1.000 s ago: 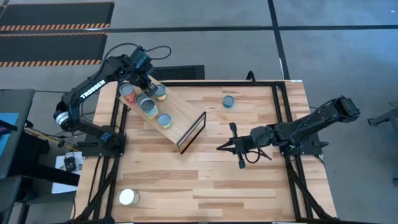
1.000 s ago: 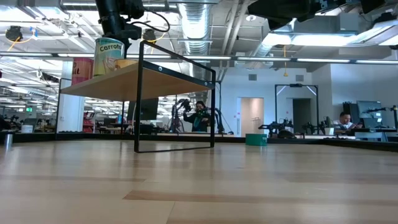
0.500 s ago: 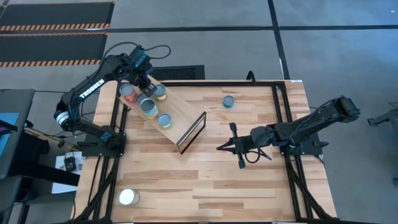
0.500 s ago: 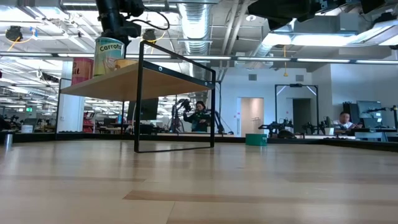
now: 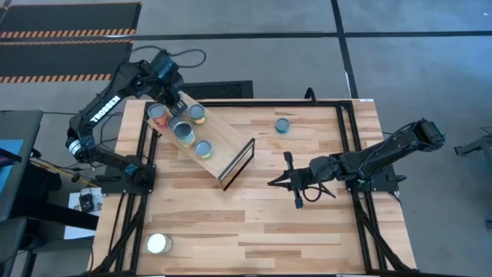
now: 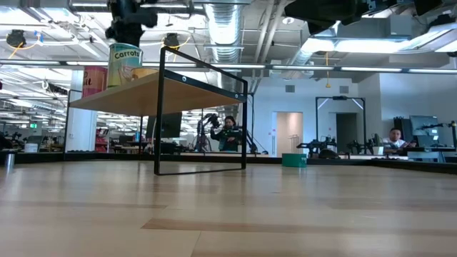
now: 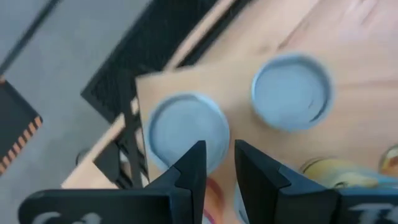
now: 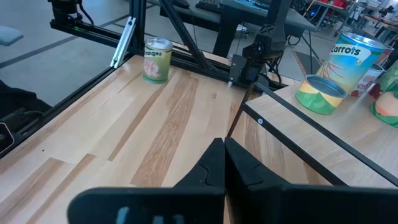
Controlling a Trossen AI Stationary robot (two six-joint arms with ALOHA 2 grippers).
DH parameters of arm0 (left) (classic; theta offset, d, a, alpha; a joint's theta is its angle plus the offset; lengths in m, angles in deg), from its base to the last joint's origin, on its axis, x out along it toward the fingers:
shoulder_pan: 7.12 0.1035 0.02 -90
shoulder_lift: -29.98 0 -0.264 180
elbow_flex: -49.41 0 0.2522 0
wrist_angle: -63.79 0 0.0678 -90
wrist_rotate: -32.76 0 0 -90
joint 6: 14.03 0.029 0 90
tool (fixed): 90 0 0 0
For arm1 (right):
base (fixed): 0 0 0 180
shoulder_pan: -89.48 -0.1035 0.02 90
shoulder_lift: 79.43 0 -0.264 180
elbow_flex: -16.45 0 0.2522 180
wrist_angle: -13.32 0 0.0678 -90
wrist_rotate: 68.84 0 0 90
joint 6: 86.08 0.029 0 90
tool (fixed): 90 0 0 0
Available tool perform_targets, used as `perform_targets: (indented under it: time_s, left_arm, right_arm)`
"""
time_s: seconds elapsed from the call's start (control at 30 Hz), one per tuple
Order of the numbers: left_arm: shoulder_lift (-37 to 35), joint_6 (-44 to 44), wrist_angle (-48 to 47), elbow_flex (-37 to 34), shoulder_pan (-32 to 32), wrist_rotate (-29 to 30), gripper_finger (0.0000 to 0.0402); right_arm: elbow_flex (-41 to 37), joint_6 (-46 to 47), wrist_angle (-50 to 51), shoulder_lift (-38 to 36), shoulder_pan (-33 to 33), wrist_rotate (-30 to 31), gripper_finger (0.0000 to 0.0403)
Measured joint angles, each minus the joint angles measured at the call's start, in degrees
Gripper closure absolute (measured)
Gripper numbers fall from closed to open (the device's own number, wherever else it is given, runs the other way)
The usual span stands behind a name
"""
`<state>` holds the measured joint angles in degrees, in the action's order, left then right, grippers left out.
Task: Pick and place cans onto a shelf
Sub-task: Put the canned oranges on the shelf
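Note:
The light wooden shelf (image 5: 219,146) stands slantwise at the table's far left on a dark frame. Several cans stand on it: a red one (image 5: 157,113), an orange one (image 5: 197,114), a green one (image 5: 182,131) and a yellow one (image 5: 204,148). My left gripper (image 5: 175,106) hangs above the cans at the shelf's far end, narrowly open and holding nothing. In the left wrist view its fingers (image 7: 217,163) stand over two silvery-blue lids (image 7: 186,129) (image 7: 291,91). My right gripper (image 5: 270,183) hovers shut over the table's middle.
One can (image 5: 283,125) stands alone on the table toward the far edge, right of the shelf. A white-lidded can (image 5: 159,244) stands near the table's front left corner. The shelf's dark-edged end panel (image 5: 238,163) faces my right gripper.
My left gripper has gone up from the cans at the shelf's far end and now hangs clear above the tall can marked Carrots. The cans have stayed where they were.

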<state>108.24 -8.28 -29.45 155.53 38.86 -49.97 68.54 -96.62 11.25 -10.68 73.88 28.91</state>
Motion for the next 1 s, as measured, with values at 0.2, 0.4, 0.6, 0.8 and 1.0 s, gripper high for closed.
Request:
perform_targets:
  time_s: [0.2, 0.4, 0.6, 0.8, 1.0]
  left_arm:
    - [-3.93, 1.58, -0.29, 2.6, -5.16, -1.74, 0.0329]
    - [-14.55, -2.35, 5.58, -3.69, -18.16, -1.95, 0.0343]
    - [-25.2, -12.45, 12.87, -16.79, -39.17, 0.71, 0.0394]
    - [-27.14, -22.51, 21.2, -30.67, -61.63, 11.01, 0.0399]
    - [-19.23, -28.37, 29.17, -34.42, -79.26, 19.08, 0.04]
  right_arm:
    - [0.0, -0.01, 0.04, 0.0, 0.0, 0.0, 0.0391]
    - [-4.86, -2.86, -9.33, -0.02, 0.53, -0.63, 0.0395]
    - [-13.44, -0.67, -27.98, -0.02, 3.36, -5.47, 0.0394]
    - [-14.93, 2.59, -29.51, 0.0, 4.61, -6.07, 0.0391]
    - [-14.93, 2.62, -29.49, 0.0, 4.4, -6.08, 0.0391]
